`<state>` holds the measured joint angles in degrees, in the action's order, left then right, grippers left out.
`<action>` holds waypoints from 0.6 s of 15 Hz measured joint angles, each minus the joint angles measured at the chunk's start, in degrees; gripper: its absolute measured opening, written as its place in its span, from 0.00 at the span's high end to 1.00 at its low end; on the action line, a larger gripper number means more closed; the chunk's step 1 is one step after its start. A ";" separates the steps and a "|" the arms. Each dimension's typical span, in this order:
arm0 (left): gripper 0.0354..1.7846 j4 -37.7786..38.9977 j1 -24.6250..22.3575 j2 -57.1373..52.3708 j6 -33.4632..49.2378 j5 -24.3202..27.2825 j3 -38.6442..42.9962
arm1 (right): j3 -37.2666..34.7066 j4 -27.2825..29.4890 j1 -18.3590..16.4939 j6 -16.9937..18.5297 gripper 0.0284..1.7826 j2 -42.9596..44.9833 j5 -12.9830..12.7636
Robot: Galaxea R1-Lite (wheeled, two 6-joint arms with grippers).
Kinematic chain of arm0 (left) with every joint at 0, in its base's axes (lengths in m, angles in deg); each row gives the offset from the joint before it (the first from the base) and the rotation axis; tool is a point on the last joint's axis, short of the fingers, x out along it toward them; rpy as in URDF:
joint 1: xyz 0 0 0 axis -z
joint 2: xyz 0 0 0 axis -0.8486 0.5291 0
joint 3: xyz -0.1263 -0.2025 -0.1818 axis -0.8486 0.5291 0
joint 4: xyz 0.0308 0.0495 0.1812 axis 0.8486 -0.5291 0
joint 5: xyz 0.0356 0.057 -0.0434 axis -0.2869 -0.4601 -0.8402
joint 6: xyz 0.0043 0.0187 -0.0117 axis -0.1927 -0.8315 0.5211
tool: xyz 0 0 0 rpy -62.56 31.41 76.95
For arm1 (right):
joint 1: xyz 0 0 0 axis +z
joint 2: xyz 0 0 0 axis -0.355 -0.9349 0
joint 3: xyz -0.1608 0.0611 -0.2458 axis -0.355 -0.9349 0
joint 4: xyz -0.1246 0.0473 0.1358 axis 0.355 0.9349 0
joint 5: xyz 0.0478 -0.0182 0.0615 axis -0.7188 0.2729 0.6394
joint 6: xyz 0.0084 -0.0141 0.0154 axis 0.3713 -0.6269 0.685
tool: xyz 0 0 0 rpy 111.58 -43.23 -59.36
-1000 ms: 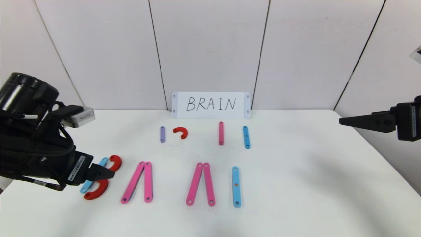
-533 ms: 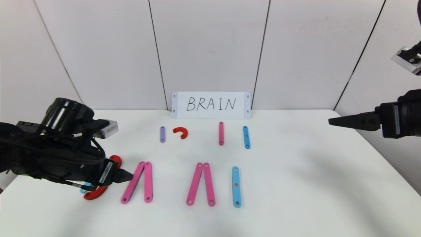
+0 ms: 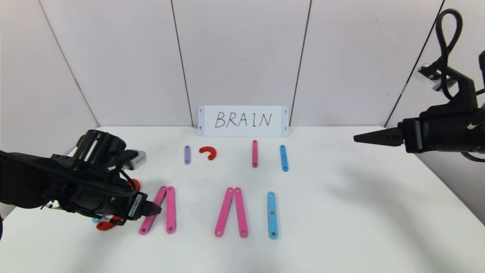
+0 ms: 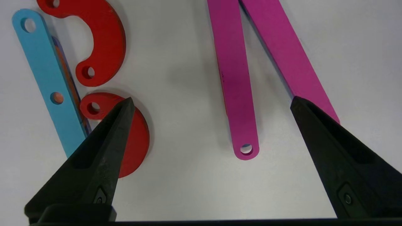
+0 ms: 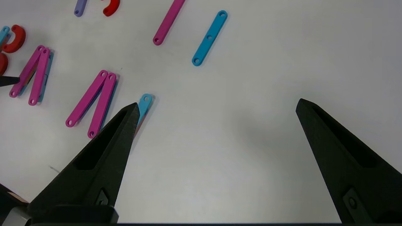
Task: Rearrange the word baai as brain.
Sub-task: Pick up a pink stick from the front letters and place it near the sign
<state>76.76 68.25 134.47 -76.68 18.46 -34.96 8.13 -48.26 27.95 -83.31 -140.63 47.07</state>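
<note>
The word lies in a front row. Its B is a blue strip (image 4: 44,72) with two red half-rings (image 4: 103,37), mostly hidden behind my left arm in the head view. Then come a first A of two pink strips (image 3: 169,208), a second pink A (image 3: 231,212) and a blue I (image 3: 272,215). My left gripper (image 3: 155,208) is open and empty, low over the first A. In the left wrist view (image 4: 212,100) its fingers straddle the near end of the left pink strip (image 4: 235,78). My right gripper (image 3: 356,139) is open and empty, high over the table's right side.
A white card (image 3: 242,121) reading BRAIN leans on the back wall. In front of it lie spare pieces: a purple strip (image 3: 187,154), a small red half-ring (image 3: 208,152), a pink strip (image 3: 254,153) and a blue strip (image 3: 283,158). The table's right edge is near my right arm.
My left gripper has moved right from over the B to the first A and sunk lower. My right gripper has moved left, farther in over the table.
</note>
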 joint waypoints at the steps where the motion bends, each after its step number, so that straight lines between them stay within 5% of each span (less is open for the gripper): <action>1: 0.03 0.06 0.00 0.59 0.05 -0.02 0.06 | -0.17 -0.11 0.26 -0.09 0.02 -0.82 0.01; 9: 0.03 1.40 0.00 3.54 0.00 -0.21 0.00 | -0.52 -0.41 0.72 -0.39 0.02 -2.67 0.89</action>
<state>78.16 68.25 138.01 -76.68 18.25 -34.96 7.61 -48.68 28.67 -83.70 -143.30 47.96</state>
